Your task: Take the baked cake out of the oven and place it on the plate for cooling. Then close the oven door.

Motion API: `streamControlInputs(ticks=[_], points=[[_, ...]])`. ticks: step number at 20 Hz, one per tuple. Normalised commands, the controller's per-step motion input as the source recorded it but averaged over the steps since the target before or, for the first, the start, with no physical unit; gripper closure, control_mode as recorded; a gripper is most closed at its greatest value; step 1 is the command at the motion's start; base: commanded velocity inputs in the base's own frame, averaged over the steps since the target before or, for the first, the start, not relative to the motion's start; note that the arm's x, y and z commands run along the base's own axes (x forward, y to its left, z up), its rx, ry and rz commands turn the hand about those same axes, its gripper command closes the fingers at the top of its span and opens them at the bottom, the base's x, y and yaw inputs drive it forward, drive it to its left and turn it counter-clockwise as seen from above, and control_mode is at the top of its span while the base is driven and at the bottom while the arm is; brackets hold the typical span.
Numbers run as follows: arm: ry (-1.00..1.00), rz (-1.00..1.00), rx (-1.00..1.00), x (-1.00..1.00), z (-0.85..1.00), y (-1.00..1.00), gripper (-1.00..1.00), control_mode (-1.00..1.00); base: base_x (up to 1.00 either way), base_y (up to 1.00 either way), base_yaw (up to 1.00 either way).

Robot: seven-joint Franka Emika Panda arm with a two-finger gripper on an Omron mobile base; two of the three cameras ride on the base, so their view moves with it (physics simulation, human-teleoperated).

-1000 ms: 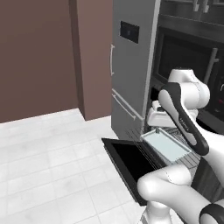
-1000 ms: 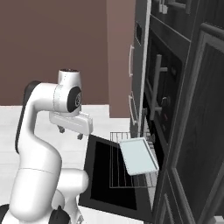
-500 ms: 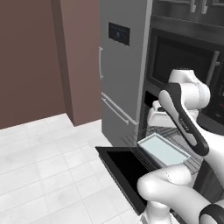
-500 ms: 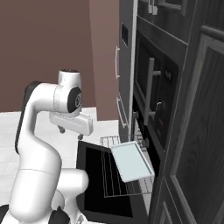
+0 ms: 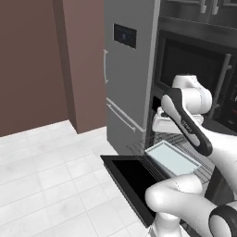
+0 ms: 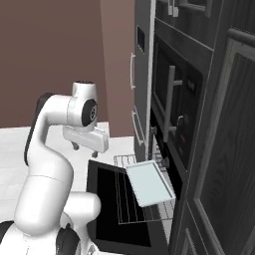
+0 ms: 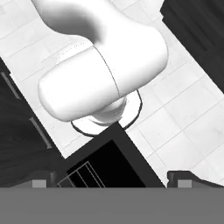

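Oven is open, its oven door dropped flat beneath the claw. The claw is released, jaws wide, empty. The pale tray on the pulled-out rack lies lower, on the claw's oven side, long axis running parallel to the oven front. Can't make out the cake.

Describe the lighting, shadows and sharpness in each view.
Left base view: flat, even light with no glare; the open oven door is plain black, the pale tray evenly lit. Right base view: soft shading on the arm, the oven cavity too dark to read. Hand view: coarse, blocky, with dark fingertips blurred at the bottom.
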Motion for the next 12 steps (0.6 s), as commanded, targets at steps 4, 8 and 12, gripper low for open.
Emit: streamControlInputs(ticks=[4,8,12], points=[[0.02,0.01,-0.14,0.60,-0.58,0.29,-1.00,-1.00,0.00,0.00,0.00],[0.03,0.03,-0.23,0.49,-0.83,0.65,-1.00,-1.00,0.00,0.00,0.00],[0.10,0.00,-0.15,0.54,-0.92,0.29,-1.00,-1.00,0.00,0.00,0.00]])
